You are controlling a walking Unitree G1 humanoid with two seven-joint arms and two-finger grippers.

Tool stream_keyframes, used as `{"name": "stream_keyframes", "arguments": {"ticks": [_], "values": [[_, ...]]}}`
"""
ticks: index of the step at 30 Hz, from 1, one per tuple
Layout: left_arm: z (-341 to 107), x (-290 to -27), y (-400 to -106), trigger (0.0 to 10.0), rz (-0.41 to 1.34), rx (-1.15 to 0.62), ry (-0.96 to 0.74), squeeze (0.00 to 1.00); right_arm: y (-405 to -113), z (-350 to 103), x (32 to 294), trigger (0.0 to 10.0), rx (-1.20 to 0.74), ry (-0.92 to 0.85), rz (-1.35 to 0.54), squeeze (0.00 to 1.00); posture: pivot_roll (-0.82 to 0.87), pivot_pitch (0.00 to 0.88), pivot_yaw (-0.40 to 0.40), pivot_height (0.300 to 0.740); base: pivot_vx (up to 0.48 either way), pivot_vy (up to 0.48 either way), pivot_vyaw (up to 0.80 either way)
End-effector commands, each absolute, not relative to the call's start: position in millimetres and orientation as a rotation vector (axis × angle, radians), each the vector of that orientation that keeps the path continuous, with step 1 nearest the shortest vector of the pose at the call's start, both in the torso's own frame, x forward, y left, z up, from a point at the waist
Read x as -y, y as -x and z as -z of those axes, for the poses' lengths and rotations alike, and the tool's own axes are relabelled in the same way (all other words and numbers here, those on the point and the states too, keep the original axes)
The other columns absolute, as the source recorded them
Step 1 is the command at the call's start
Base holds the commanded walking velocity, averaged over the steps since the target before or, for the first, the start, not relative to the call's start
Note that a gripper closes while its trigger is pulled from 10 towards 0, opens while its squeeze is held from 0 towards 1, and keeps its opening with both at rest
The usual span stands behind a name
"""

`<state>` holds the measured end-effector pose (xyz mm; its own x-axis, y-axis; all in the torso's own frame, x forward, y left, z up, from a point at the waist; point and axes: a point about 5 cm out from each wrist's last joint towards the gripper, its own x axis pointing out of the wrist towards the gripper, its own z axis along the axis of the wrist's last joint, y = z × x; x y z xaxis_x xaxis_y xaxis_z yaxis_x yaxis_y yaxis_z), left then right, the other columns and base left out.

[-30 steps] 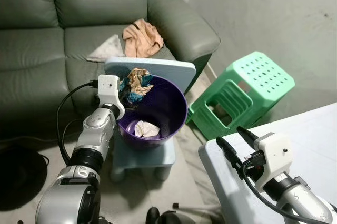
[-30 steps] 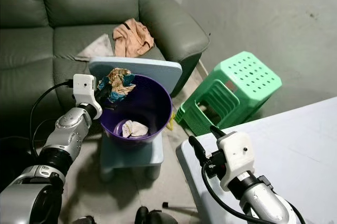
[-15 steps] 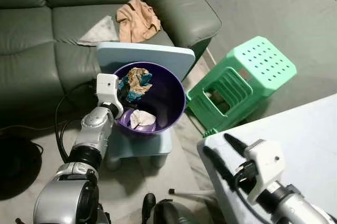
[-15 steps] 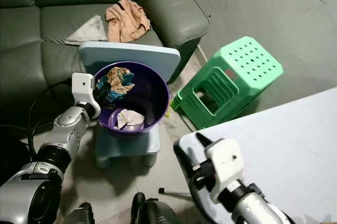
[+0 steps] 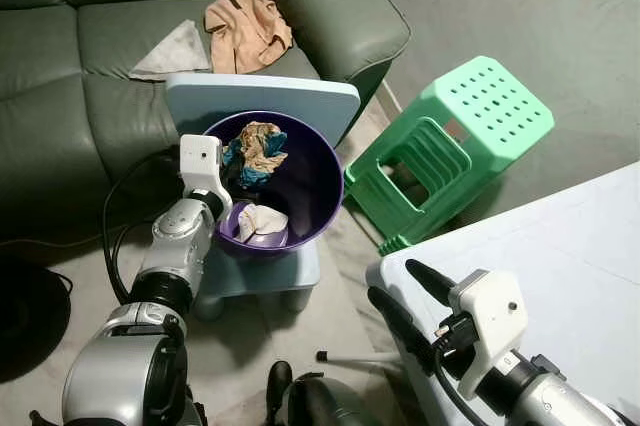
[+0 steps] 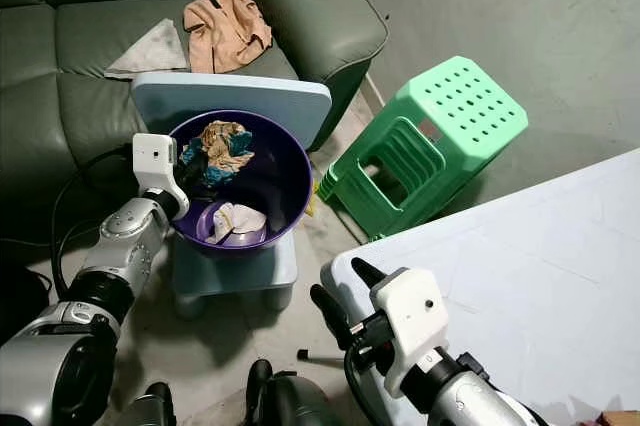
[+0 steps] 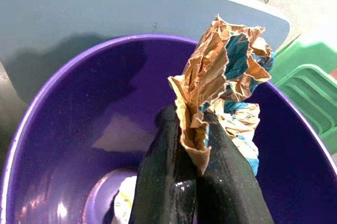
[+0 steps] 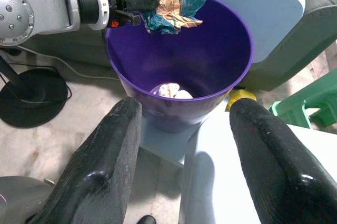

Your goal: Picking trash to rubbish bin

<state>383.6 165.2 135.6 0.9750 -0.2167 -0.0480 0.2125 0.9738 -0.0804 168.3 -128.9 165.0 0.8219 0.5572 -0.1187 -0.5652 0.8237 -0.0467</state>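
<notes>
A purple bin (image 5: 320,196) stands on a pale blue stool (image 5: 260,101) in front of the sofa. My left gripper (image 5: 238,161) is shut on a crumpled brown and blue wrapper (image 5: 258,149) and holds it above the bin's open mouth, just inside the far left rim. In the left wrist view the fingers (image 7: 163,171) pinch the wrapper (image 7: 221,71) by its lower edge. White crumpled paper (image 5: 262,221) lies at the bin's bottom. My right gripper (image 5: 400,291) is open with nothing in it, at the corner of the white table (image 5: 560,256).
A green plastic stool (image 5: 450,146) stands upright right of the bin. On the grey-green sofa (image 5: 100,36) lie an orange cloth (image 5: 245,26) and a grey cloth (image 5: 175,49). A black cable (image 5: 120,236) loops by my left arm. A thin white rod (image 5: 345,356) lies on the floor.
The camera has moved, so the whole scene sits higher and nearer. My left gripper still holds the wrapper over the bin. My right gripper has dropped lower at the table corner.
</notes>
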Motion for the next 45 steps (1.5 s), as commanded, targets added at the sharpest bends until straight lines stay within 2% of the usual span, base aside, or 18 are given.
{"name": "stream_keyframes", "arguments": {"ticks": [1,2,31,32,34,43,45], "values": [[-130.7,-158.5,-382.6,10.0,0.240,-0.074,0.091,0.49,-164.5,-164.9,129.9,10.0,-0.119,0.091,-0.597,0.00,-0.23,0.332,-0.279,0.740,0.000,0.000,0.00],[-132.0,-158.6,-382.8,10.0,0.249,-0.064,0.116,1.00,-164.9,-165.1,130.4,10.0,-0.120,0.090,-0.593,0.00,-0.23,0.331,-0.280,0.740,0.000,0.000,0.00],[-142.9,-160.6,-388.3,10.0,0.250,-0.042,0.097,1.00,-170.7,-165.2,128.5,10.0,-0.109,0.070,-0.588,0.00,-0.21,0.315,-0.272,0.740,0.000,0.000,0.00],[-145.6,-160.2,-388.8,10.0,0.255,-0.028,0.087,0.03,-172.0,-164.3,128.3,10.0,-0.108,0.065,-0.583,0.00,-0.20,0.310,-0.271,0.740,0.000,0.000,0.00],[-148.1,-160.6,-389.1,10.0,0.251,-0.016,0.091,0.00,-174.3,-163.5,128.8,10.0,-0.102,0.066,-0.573,0.00,-0.19,0.304,-0.264,0.740,0.000,0.000,0.00],[-148.9,-152.1,-380.5,10.0,0.237,0.045,0.084,0.00,-203.7,-157.4,133.8,10.0,-0.037,0.052,-0.458,0.00,-0.11,0.247,-0.222,0.740,0.000,0.000,0.00],[-153.7,-148.8,-376.0,10.0,0.218,0.078,0.098,0.00,-214.3,-156.5,134.2,10.0,-0.013,0.034,-0.426,0.00,-0.06,0.210,-0.204,0.740,0.000,0.000,0.00]]}}
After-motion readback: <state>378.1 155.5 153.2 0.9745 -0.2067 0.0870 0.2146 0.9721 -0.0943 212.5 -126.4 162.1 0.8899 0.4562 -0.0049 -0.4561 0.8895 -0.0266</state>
